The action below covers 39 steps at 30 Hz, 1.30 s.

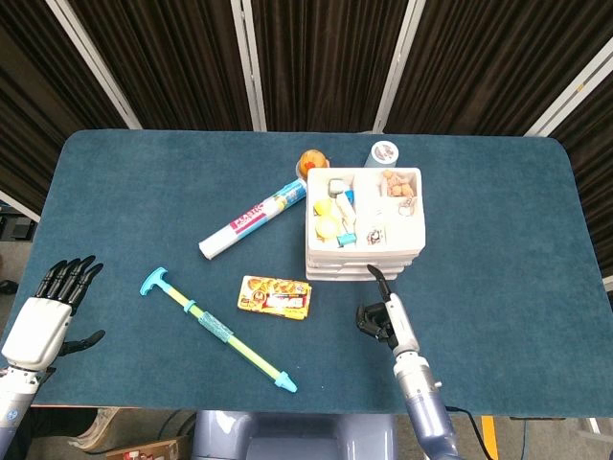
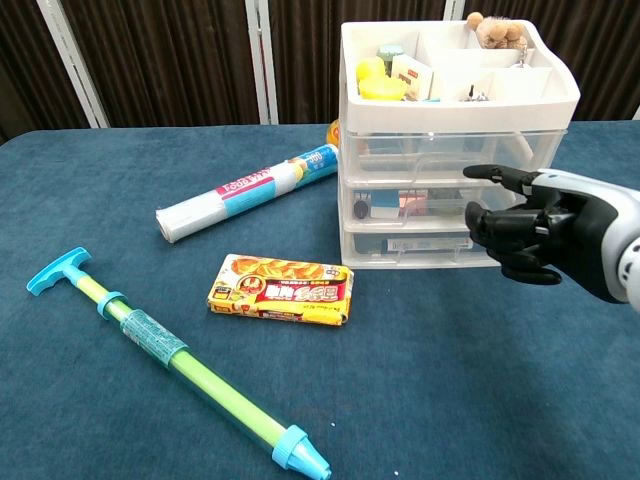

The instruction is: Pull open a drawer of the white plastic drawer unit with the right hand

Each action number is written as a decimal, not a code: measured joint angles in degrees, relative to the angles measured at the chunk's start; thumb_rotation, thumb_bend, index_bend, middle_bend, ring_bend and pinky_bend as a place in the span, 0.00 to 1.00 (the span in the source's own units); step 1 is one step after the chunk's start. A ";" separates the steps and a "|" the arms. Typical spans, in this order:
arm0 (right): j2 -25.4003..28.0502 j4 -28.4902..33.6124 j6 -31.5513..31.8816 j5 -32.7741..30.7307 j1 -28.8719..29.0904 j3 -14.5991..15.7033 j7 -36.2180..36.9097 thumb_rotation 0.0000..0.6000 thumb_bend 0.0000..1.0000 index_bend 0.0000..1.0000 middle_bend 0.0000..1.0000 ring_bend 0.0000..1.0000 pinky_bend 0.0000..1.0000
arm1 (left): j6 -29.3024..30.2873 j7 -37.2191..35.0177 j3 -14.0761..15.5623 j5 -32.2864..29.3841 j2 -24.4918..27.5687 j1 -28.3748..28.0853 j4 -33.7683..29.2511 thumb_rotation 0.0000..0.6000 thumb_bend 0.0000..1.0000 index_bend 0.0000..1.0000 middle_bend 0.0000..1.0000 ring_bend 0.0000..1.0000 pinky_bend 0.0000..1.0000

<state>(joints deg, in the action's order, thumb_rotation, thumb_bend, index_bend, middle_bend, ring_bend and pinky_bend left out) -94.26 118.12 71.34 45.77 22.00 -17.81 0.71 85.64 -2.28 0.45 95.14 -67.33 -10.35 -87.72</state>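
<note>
R hand (image 2: 545, 232) just in front of drawer unit (image 2: 452, 150), fingers curled, one pointing, holding nothing; drawers prob light, thin plastic, slide easy; hook front handle (image 2: 432, 209); L hand (image 1: 46, 316) spread, idle.

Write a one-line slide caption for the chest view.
Right hand, one finger extended, nears the closed drawers of the white drawer unit.

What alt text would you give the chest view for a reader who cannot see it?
The robot's right hand, one finger extended and the rest curled, hovers in front of the white plastic drawer unit, whose three drawers look closed. On the blue table to the left lie a snack box, a wrapped roll and a green-and-blue pump toy.
</note>
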 measured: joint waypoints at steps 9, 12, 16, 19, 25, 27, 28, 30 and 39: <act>-1.58 -1.36 0.71 -2.03 0.80 -1.96 0.27 1.00 0.68 0.00 0.94 0.93 1.00 | -0.17 -0.11 0.00 -0.27 0.09 -0.01 -0.12 1.00 0.01 0.00 0.00 0.00 0.05; -1.96 -1.83 0.31 -3.37 0.98 -2.77 1.01 1.00 0.69 0.03 0.94 0.93 1.00 | -0.39 0.01 0.08 -0.42 0.15 0.00 -0.22 1.00 0.01 0.00 0.00 0.00 0.05; -2.74 -2.50 -0.79 -5.78 1.50 -4.79 2.75 1.00 0.70 0.12 0.94 0.93 1.00 | -0.53 0.21 0.12 -0.60 0.22 0.04 -0.51 1.00 0.02 0.00 0.00 0.00 0.05; -3.40 -2.61 -1.57 -7.10 2.07 -6.16 3.81 1.00 0.70 0.16 0.94 0.93 1.00 | -0.93 0.16 0.17 -0.92 0.36 0.03 -0.80 1.00 0.02 0.00 0.00 0.00 0.05; -4.68 -2.84 -1.60 -8.72 3.40 -7.43 3.73 1.00 0.70 0.17 0.94 0.93 1.00 | -1.57 -0.29 0.16 -1.45 0.75 -0.12 -1.43 1.00 0.02 0.00 0.00 0.00 0.05; -5.07 -3.21 -1.34 -9.29 3.82 -7.79 3.43 1.00 0.70 0.20 0.94 0.93 1.00 | -1.65 -0.63 0.18 -1.50 0.94 -0.14 -1.60 1.00 0.02 0.00 0.00 0.00 0.05; -5.29 -3.38 -1.19 -9.70 4.04 -8.01 3.27 1.00 0.70 0.22 0.94 0.93 1.00 | -1.67 -0.72 0.18 -1.51 1.01 -0.15 -1.61 1.00 0.02 0.00 0.00 0.00 0.05; -5.50 -3.45 -0.97 -10.30 4.26 -8.28 3.12 1.00 0.70 0.25 0.94 0.93 1.00 | -1.77 -0.83 0.18 -1.58 1.08 -0.17 -1.62 1.00 0.02 0.00 0.00 0.00 0.05; -5.33 -2.34 -0.66 -11.27 4.42 -7.93 2.61 1.00 0.71 0.33 0.94 0.93 1.00 | -1.79 -1.00 -0.19 -2.00 1.06 -0.29 -1.44 1.00 0.02 0.00 0.00 0.00 0.05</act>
<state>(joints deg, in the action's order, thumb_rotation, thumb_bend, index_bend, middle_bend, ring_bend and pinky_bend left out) -99.60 115.79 70.68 34.51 26.42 -25.74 3.31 83.85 -3.28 0.26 93.14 -66.27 -10.64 -89.16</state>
